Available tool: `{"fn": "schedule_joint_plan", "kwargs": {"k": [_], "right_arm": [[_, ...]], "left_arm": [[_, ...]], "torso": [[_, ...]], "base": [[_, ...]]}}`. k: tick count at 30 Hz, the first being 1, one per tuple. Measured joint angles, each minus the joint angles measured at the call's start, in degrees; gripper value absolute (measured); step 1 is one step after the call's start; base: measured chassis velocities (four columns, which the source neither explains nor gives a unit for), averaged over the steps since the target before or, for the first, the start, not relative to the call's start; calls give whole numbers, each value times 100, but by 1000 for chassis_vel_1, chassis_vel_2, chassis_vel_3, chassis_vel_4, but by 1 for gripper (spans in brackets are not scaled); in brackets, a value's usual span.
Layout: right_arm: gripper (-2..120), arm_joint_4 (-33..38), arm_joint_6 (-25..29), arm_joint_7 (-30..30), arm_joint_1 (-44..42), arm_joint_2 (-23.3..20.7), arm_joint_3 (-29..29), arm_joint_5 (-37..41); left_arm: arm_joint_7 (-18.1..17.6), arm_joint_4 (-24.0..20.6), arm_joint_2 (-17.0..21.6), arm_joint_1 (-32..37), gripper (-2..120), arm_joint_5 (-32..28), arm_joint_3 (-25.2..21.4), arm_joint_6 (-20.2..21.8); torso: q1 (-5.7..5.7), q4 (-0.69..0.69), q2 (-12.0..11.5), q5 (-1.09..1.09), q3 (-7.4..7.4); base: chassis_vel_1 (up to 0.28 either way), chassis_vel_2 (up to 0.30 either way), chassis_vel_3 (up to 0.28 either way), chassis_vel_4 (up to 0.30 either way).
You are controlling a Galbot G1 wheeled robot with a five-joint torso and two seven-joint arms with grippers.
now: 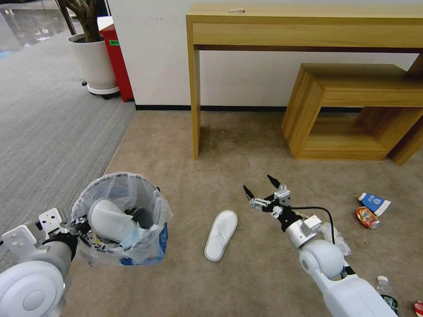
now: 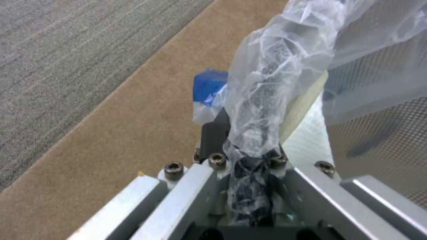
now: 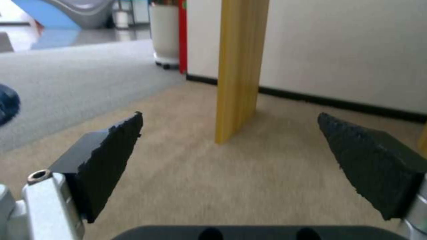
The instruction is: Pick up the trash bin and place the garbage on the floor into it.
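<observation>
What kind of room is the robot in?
Probably an office or lobby corner: carpeted floor, a wooden console table against the wall, and a potted plant in a white planter.

You are looking at the floor (image 1: 246, 145) of beige carpet | a white slipper (image 1: 221, 234) is lying on it | a blue-white cup (image 1: 374, 203) and crushed can (image 1: 367, 217) are lying further right
</observation>
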Motion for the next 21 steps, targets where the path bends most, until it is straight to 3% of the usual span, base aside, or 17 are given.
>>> {"fn": "schedule_joint_plan", "kwargs": {"k": [21], "right_arm": [[100, -161, -9, 75, -21, 89, -71, 22]], "left_arm": [[74, 8, -19, -46, 1, -13, 25, 0]], "torso": [[0, 0, 0, 0, 0]], "base": [[0, 0, 0, 0]]}}
